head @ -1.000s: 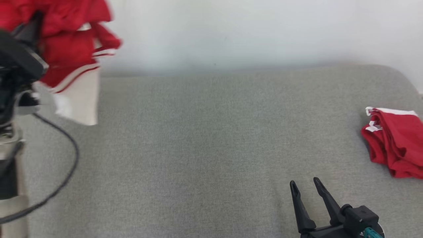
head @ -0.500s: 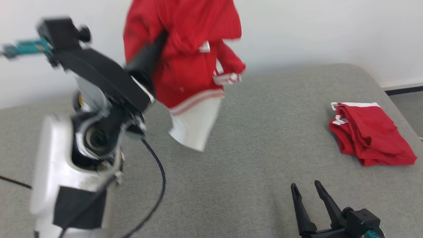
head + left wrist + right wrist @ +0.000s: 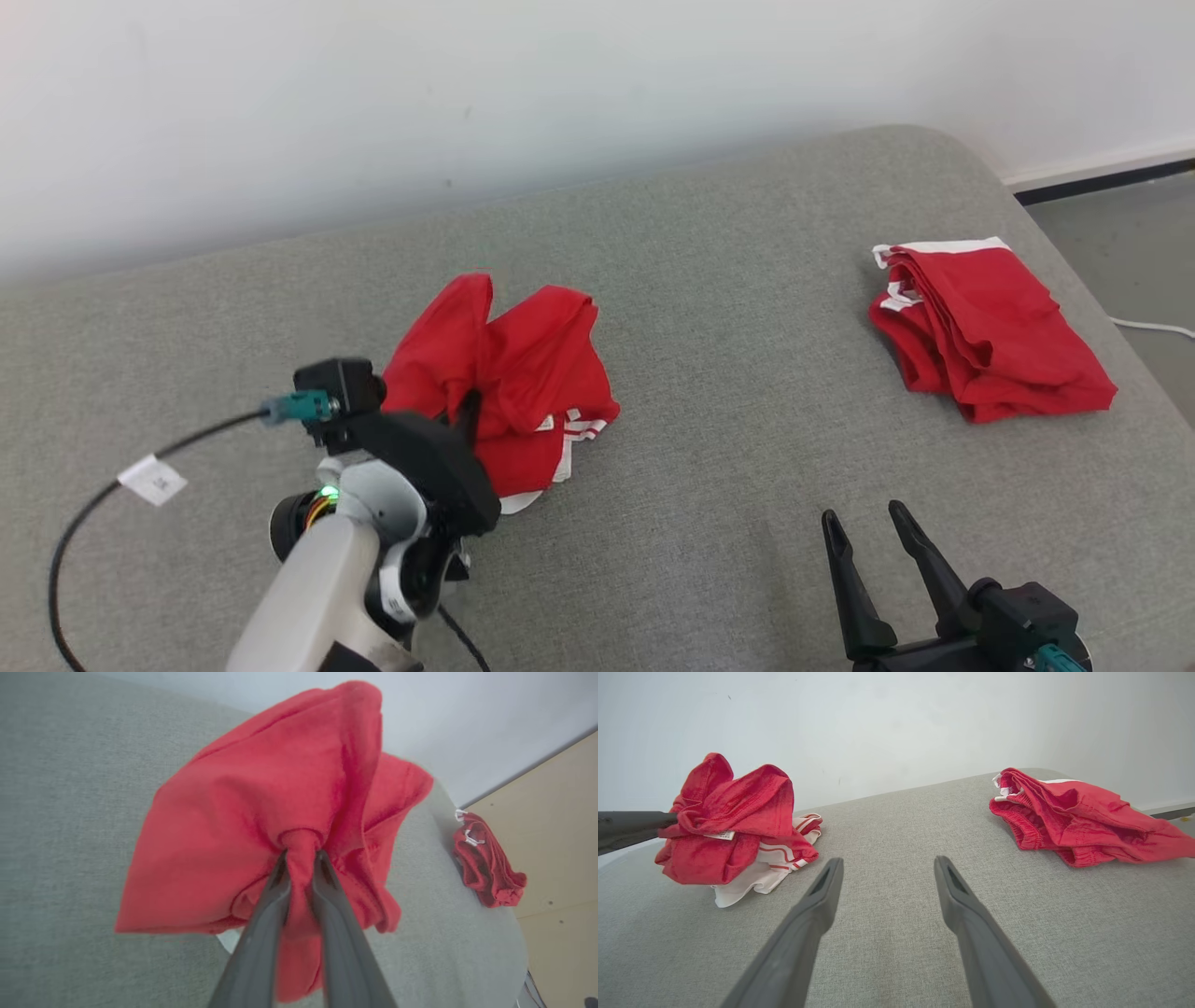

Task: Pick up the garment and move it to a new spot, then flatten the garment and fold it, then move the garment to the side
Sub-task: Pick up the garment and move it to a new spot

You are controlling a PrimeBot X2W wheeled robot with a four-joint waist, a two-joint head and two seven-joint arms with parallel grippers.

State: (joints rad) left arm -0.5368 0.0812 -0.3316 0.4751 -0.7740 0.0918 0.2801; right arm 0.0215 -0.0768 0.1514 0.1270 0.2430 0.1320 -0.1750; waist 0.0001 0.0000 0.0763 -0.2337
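The garment (image 3: 523,373) is a red piece with white trim, bunched in a heap on the grey padded surface (image 3: 747,439), left of centre. My left gripper (image 3: 467,411) is shut on a pinch of its red cloth; in the left wrist view the fingers (image 3: 275,891) squeeze a fold of the garment (image 3: 261,812). The right wrist view shows the garment (image 3: 733,812) resting on the surface, its white part underneath. My right gripper (image 3: 861,515) stands open at the lower right with nothing between its fingers (image 3: 817,896).
A second red garment (image 3: 990,327) lies folded near the surface's right edge, also visible as a red bundle (image 3: 1073,812) ahead and to the right. A black cable (image 3: 84,504) loops at the left. Floor (image 3: 1139,243) lies beyond the right edge; a white wall runs behind.
My left arm has brought the garment down from hanging in the air onto the surface. The head view has turned and tilted meanwhile. The right gripper stays open but has shifted a little.
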